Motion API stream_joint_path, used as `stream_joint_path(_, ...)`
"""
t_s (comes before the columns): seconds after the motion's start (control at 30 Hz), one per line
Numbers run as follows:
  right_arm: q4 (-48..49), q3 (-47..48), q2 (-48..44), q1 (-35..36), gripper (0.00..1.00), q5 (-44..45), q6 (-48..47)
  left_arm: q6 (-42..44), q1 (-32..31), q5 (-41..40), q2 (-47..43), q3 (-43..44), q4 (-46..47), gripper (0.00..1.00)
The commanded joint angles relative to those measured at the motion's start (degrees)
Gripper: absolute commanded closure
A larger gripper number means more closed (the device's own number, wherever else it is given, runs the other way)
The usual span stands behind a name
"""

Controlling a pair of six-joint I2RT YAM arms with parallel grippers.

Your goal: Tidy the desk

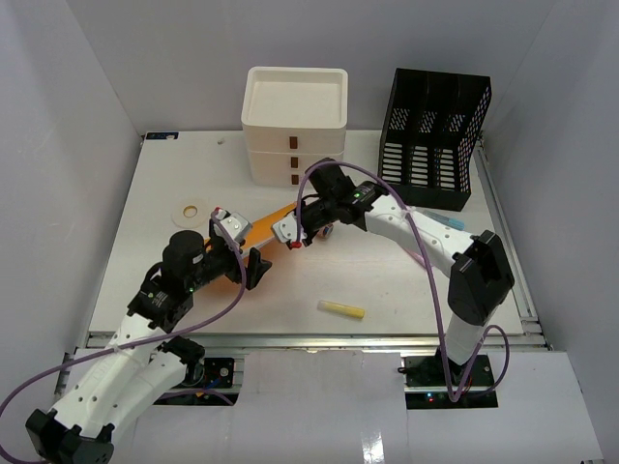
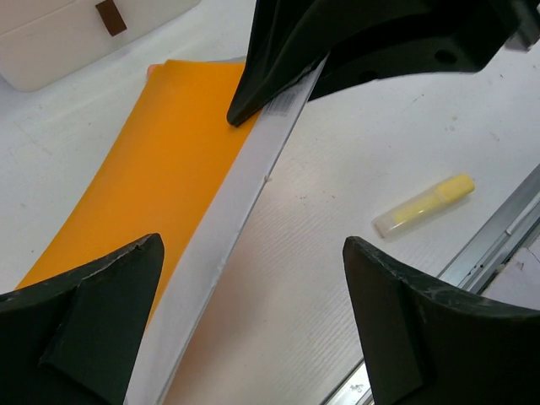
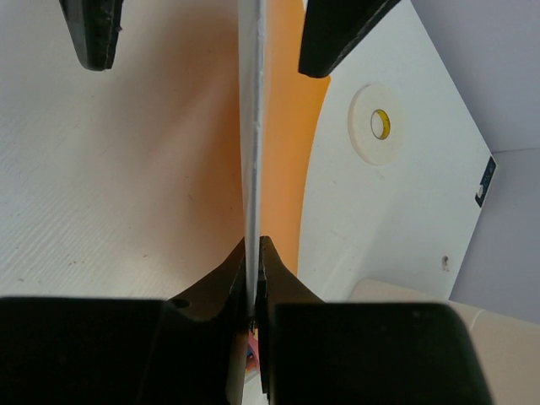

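Observation:
A thin orange-covered book (image 1: 265, 223) with a white spine stretches between my two grippers above the white desk (image 1: 387, 280). My right gripper (image 3: 254, 245) is shut on the book's white edge (image 3: 251, 126), near the end closer to the drawers. The left gripper (image 2: 253, 253) stands open around the book's other end, one finger on the orange cover's (image 2: 160, 169) side and one over bare desk. Neither left finger visibly touches the book. From above, the left gripper (image 1: 242, 263) is left of the right gripper (image 1: 308, 227).
A yellow highlighter (image 1: 342, 309) lies near the front rail. A white tape roll (image 1: 191, 211) sits at the left. The cream drawer unit (image 1: 295, 126) and a black file holder (image 1: 432, 135) stand at the back. A small blue item (image 1: 450, 221) lies before the holder.

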Motion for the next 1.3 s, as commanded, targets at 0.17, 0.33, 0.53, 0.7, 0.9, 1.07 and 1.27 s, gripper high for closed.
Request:
stream_joint_path(0.17,1.7,-1.7,-7.7,-0.6,0.92,-1.1,2.6,2.6,-0.2,-5.0,4.9,-0.5,-0.6,0.16)
stream_joint_path(0.33,1.6,-1.9,-9.3,-0.8,0.92,-2.6,4.3,5.0,-0.2,-10.9,8.7,1.1,0.2,0.45)
stream_joint_path(0.53,2.2,-2.0,-10.2,-0.9,0.92,-3.5,7.4,6.5,-0.2,-13.2,9.3,2.6,0.1,0.94)
stream_joint_path(0.7,5.5,-2.5,-11.4,-1.2,0.64,-2.7,14.3,7.0,-0.2,-13.5,5.0,4.1,0.0,1.0)
stream_joint_path(0.9,13.0,-1.3,-14.1,-6.1,0.16,-4.5,31.4,4.4,-0.2,-16.0,1.8,7.5,0.2,1.0)
stream_joint_path(1.07,25.0,-2.7,-17.6,-20.7,0.1,-16.7,54.7,1.2,-0.2,-6.3,0.6,10.6,1.0,1.0)
stream_joint_path(1.27,35.0,-14.6,-25.2,-34.5,0.1,-19.3,68.7,-5.0,-0.2,4.8,1.9,11.6,5.5,1.0)
